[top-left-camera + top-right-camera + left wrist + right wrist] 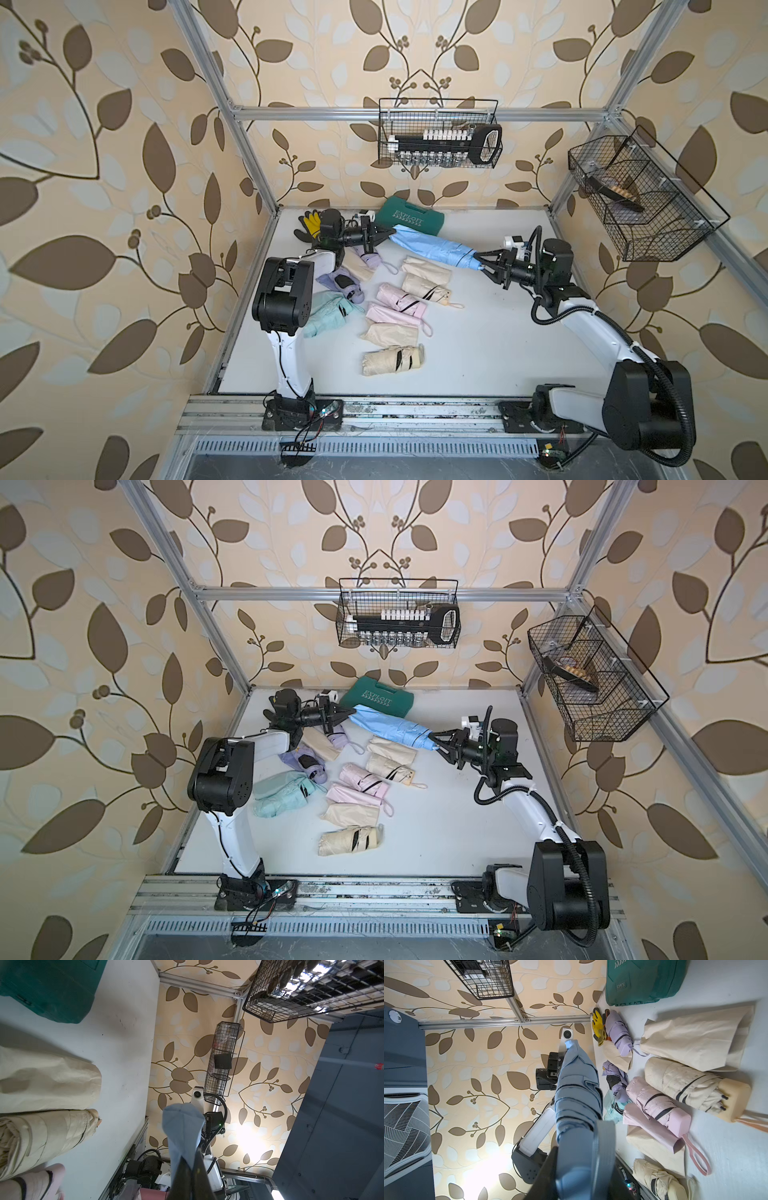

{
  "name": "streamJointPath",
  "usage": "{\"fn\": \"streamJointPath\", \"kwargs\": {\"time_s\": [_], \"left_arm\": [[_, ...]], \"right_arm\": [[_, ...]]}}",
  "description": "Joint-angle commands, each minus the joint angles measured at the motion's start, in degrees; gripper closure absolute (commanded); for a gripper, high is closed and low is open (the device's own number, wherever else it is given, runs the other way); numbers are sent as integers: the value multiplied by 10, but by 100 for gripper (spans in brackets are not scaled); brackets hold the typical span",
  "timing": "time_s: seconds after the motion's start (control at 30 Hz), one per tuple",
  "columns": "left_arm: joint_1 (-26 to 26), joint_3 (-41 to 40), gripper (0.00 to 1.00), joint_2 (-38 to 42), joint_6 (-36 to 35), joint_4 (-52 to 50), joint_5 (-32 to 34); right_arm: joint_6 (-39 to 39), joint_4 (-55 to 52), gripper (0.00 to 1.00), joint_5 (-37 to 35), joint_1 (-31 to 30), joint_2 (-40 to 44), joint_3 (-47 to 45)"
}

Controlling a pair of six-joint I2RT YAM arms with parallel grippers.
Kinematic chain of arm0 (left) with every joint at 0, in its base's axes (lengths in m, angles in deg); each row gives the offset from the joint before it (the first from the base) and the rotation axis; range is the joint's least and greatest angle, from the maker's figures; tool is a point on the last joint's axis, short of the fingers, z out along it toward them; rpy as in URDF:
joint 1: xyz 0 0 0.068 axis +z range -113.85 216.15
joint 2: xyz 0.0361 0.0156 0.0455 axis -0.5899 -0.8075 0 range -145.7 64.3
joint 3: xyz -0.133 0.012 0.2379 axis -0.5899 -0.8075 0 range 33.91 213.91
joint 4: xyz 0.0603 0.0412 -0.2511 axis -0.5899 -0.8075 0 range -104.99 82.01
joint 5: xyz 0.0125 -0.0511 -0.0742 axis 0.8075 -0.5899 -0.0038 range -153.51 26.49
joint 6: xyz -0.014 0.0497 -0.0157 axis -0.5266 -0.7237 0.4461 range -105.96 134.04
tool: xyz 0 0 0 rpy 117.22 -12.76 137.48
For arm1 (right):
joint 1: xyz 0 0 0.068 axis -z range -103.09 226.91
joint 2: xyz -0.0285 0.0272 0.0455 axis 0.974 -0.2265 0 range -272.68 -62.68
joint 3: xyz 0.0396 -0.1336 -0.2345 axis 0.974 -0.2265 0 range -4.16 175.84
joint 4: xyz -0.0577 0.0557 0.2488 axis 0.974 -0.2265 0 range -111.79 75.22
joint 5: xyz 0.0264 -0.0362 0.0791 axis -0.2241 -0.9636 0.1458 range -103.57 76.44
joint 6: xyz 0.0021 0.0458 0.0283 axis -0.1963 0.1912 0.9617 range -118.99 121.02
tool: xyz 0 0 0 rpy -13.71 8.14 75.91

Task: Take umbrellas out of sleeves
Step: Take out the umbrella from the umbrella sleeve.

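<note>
Left end effector (390, 235) pinches the blue sleeve (415, 240) by its closed end, right end effector (483, 266) clamps the blue umbrella (459, 253) handle, both raised off the counter (498, 340), so we pull straight apart along its length, grips firm.

Between the black jaws: blue umbrella (457, 251), sleeve (411, 239) same pale blue. Desk (498, 340) white. Beside left jaws: lilac umbrella (371, 261). Cream umbrella (392, 359) and pink umbrella (401, 299): black straps. Case (409, 217) dark green, white lettering. Wallpaper (124, 166) beige, brown leaves.
</note>
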Motion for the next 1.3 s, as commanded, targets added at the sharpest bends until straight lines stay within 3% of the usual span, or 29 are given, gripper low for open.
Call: {"fn": "streamJointPath", "kwargs": {"time_s": [0.0, 1.27], "left_arm": [[-3, 16, 100, 2, 12, 45, -2], [3, 13, 100, 6, 49, 83, 15]], "right_arm": [[-12, 11, 82, 27, 5, 14, 0], [-70, -87, 83, 40, 48, 18, 48]]}}
